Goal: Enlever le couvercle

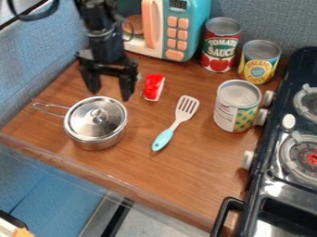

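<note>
Shiny smooth metal pot (95,140) and lid (86,121); glossy wood counter (139,173).

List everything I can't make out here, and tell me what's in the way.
All in the camera view:
- Inside of the pot: hidden by the lid.
- Patch of wall behind the pincer and its arm: hidden by them.
- Top of the toy microwave: cut off by the top edge.
- Right side of the stove: cut off by the right edge.
</note>
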You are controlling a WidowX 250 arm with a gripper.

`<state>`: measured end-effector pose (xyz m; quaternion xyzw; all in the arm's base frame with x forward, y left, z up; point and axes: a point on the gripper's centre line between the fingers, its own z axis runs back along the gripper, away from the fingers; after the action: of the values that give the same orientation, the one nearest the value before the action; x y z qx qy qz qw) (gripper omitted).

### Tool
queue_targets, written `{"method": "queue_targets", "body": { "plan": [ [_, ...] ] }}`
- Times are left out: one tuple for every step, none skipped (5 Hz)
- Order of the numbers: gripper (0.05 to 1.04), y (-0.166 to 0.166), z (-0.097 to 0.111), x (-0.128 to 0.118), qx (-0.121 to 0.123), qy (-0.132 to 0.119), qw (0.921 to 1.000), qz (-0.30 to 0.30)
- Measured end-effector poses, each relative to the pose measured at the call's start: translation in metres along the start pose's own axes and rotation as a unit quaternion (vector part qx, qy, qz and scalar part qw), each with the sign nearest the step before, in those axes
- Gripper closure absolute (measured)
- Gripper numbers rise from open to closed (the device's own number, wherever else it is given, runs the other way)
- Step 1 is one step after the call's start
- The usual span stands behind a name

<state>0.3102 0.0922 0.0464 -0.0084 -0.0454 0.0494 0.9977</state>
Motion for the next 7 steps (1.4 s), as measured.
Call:
{"method": "queue_targets", "body": {
  "plan": [
    [0.083, 0.001, -0.010, -0.015, -0.002, 0.014, 0.9998, -0.014],
    [0.083, 0.002, -0.016, -0.026, 0.008, 0.020, 0.9994, -0.026],
    [0.097, 0.004, -0.020, -0.032, 0.021, 0.025, 0.9990, -0.032],
    [0.201, 0.004, -0.021, -0.033, 0.030, 0.027, 0.9986, -0.033],
    [0.497, 0.004, -0.023, -0.030, 0.047, 0.024, 0.9982, -0.030],
    [0.742, 0.007, -0.024, -0.028, 0.056, 0.025, 0.9978, -0.024],
    [0.802, 0.007, -0.024, -0.027, 0.059, 0.026, 0.9977, -0.020]
  ]
}}
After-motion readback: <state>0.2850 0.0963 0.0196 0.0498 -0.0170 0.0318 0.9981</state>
